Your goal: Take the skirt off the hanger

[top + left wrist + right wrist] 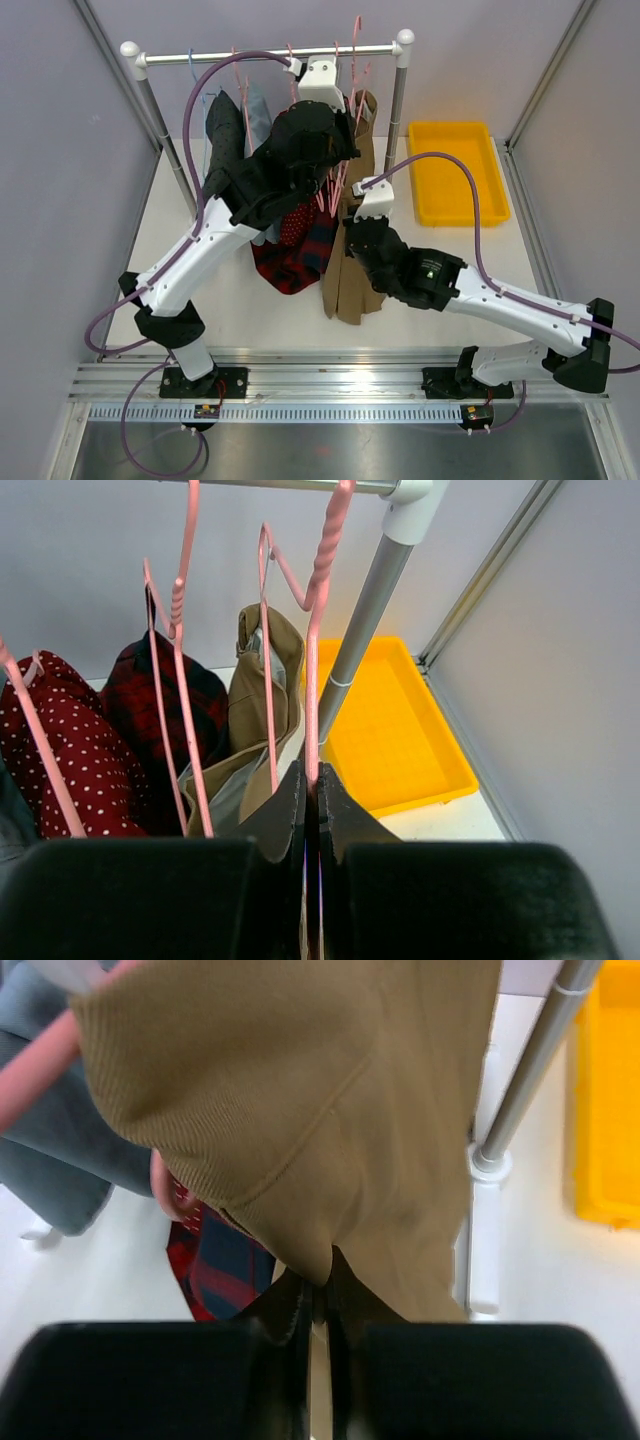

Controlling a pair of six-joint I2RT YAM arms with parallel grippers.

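My left jaws are pinched tight on the pink hanger [312,710]. My right jaws are closing on the tan skirt [330,1110], which hangs off that hanger near the rail's [270,55] right end.

Light: bright, even, diffuse | Shadows: faint, soft on white table [270,315] | Glare: dull sheen on steel front plate [330,445] | Right wrist view: soft, tan skirt [330,1110] close-up unfocused | Left wrist view: sharp beyond dark foreground

The tan ribbed skirt [348,275] hangs in long folds from a pink wire hanger [321,580], whose hook is lifted above the right end of the rail [200,55].
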